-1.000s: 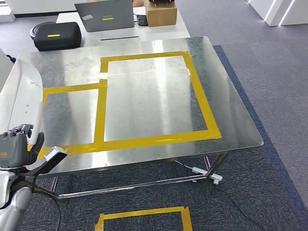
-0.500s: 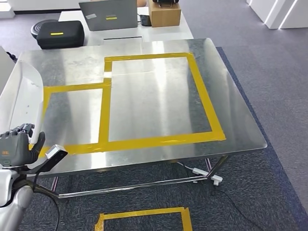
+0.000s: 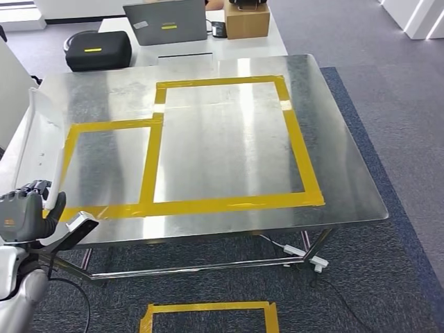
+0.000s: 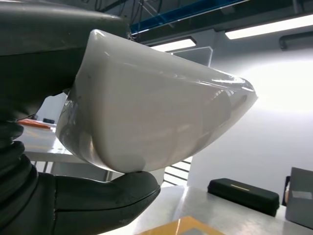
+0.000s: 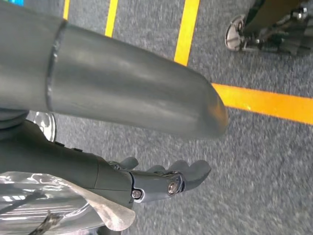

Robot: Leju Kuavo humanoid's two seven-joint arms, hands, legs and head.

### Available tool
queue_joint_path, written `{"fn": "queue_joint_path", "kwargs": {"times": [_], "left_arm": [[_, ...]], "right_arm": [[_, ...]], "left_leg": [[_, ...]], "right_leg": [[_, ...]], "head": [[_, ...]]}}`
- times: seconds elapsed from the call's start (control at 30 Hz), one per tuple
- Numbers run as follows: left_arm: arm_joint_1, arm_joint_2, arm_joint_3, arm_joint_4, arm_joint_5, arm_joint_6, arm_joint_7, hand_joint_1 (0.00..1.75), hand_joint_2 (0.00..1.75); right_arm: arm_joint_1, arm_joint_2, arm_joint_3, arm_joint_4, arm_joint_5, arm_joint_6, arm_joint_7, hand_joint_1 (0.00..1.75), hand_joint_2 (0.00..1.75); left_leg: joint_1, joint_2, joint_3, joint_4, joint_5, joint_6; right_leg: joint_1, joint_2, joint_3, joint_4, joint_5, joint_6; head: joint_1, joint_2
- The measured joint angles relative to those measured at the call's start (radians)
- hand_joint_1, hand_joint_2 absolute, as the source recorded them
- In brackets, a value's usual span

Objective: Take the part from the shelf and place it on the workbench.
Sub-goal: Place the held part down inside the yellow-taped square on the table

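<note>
At the far left of the head view, the left hand (image 3: 23,215) grips the lower end of the part (image 3: 39,149), a glossy white moulded shell that rises up the left edge of the frame and leans over the near-left corner of the counter (image 3: 340,159). In the left wrist view the same part (image 4: 147,112) lies between the dark fingers above it and the thick grey thumb (image 4: 110,193) pressed beneath its rounded belly (the grip looks firm). Whether the part touches the steel top cannot be told.

Moving right, the counter is a shiny metal sheet marked with yellow tape (image 3: 152,156): a smaller rectangle at mid-left joined to a larger one in the centre. Behind it, along the top of the frame, sit a black case (image 3: 97,50), a grey laptop (image 3: 167,21) and a cardboard box (image 3: 246,21). Under the counter's right end a white power strip (image 3: 304,255) lies on the grey carpet, and another taped outline (image 3: 209,312) shows at bottom centre.

In the right wrist view the right hand (image 5: 147,181) hangs over the carpet, its fingers extended and holding nothing.
</note>
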Motion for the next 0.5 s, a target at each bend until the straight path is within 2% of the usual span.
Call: {"fn": "queue_joint_path", "kwargs": {"times": [0.03, 0.07, 0.1, 0.13, 0.2, 0.23, 0.27, 0.3, 0.37, 0.4, 0.43, 0.5], "left_arm": [[0.0, 0.0, 0.0, 0.0, 0.0, 0.0, 0.0, 1.75, 1.75], [0.001, 0.0, -0.001, 0.001, 0.0, 0.0, 0.0, 1.75, 1.75], [0.002, 0.0, -0.001, 0.002, 0.0, 0.0, 0.0, 1.75, 1.75], [0.003, -0.001, -0.001, 0.003, 0.0, 0.0, 0.0, 1.75, 1.75], [0.002, 0.0, -0.001, 0.004, 0.0, 0.0, 0.0, 1.75, 1.75], [0.001, 0.0, -0.001, 0.004, 0.0, 0.0, 0.0, 1.75, 1.75], [0.0, 0.0, -0.001, 0.004, 0.0, 0.0, 0.0, 1.75, 1.75], [-0.001, 0.0, -0.001, 0.004, 0.0, 0.0, 0.0, 1.75, 1.75], [0.001, 0.0, -0.001, 0.004, 0.0, 0.0, 0.0, 1.75, 1.75], [0.002, 0.0, -0.001, 0.004, 0.0, 0.0, 0.001, 1.75, 1.75], [0.001, 0.0, -0.001, 0.004, 0.0, 0.0, 0.001, 1.75, 1.75], [-0.001, -0.001, -0.002, 0.004, 0.0, 0.0, 0.001, 1.75, 1.75]], "right_arm": [[0.0, 0.0, 0.0, 0.0, 0.0, 0.0, 0.0, 0.0, 0.0], [0.001, 0.0, 0.0, 0.0, 0.0, 0.0, 0.0, 0.0, 0.0], [0.001, 0.0, 0.0, 0.0, 0.0, 0.0, 0.0, 0.0, 0.0], [0.001, 0.0, 0.0, 0.0, 0.0, 0.001, 0.0, 0.0, 0.0], [0.0, 0.0, 0.0, 0.0, 0.0, 0.001, 0.0, 0.0, 0.0], [0.0, 0.0, 0.0, 0.0, 0.0, 0.001, 0.0, 0.0, 0.0], [-0.001, 0.0, 0.0, 0.0, 0.0, 0.0, 0.0, 0.0, 0.0], [-0.001, 0.0, 0.0, 0.0, 0.0, 0.0, 0.0, 0.0, 0.0], [-0.002, 0.0, 0.001, 0.0, 0.0, 0.0, 0.0, 0.0, 0.0], [-0.002, 0.0, 0.001, 0.0, 0.001, 0.0, 0.0, 0.0, 0.0], [-0.003, 0.0, 0.001, 0.0, 0.001, 0.0, 0.0, 0.0, 0.0], [-0.004, 0.0, 0.002, 0.0, 0.0, 0.0, 0.0, 0.0, 0.0]], "left_leg": [[0.002, 0.004, -0.033, 0.069, -0.027, -0.003], [0.003, 0.006, -0.056, 0.117, -0.04, -0.005], [0.004, 0.007, -0.065, 0.132, -0.034, -0.005], [0.004, 0.009, -0.053, 0.105, -0.009, -0.005], [0.003, 0.028, 0.011, -0.027, 0.059, 0.0], [-0.001, 0.039, 0.041, -0.091, 0.08, 0.004], [-0.004, 0.049, 0.059, -0.13, 0.088, 0.008], [-0.007, 0.053, 0.065, -0.146, 0.085, 0.011], [-0.008, 0.043, 0.063, -0.15, 0.085, 0.021], [-0.007, 0.037, 0.064, -0.154, 0.087, 0.027], [-0.005, 0.031, 0.064, -0.157, 0.089, 0.032], [-0.003, 0.022, 0.065, -0.161, 0.092, 0.041]], "right_leg": [[0.001, -0.007, 0.0, 0.0, -0.001, -0.002], [0.002, -0.013, 0.001, 0.001, -0.002, -0.003], [0.002, -0.019, 0.002, 0.001, -0.003, -0.003], [0.002, -0.026, 0.004, 0.001, -0.004, -0.003], [0.003, -0.037, 0.01, 0.002, -0.009, 0.001], [0.005, -0.042, 0.012, 0.003, -0.011, 0.005], [0.008, -0.047, 0.012, 0.003, -0.013, 0.01], [0.01, -0.052, 0.012, 0.003, -0.015, 0.014], [0.012, -0.063, 0.014, 0.0, -0.016, 0.023], [0.011, -0.061, 0.013, 0.003, -0.022, 0.029], [0.01, -0.052, 0.005, 0.018, -0.035, 0.034], [0.009, -0.023, -0.042, 0.111, -0.088, 0.04]], "head": [[0.0, 0.0], [0.0, 0.0], [0.0, 0.0], [0.0, 0.0], [0.0, 0.0], [0.0, 0.0], [0.0, 0.0], [0.0, 0.0], [0.0, 0.0], [0.0, 0.0], [0.001, 0.0], [0.003, 0.0]]}}
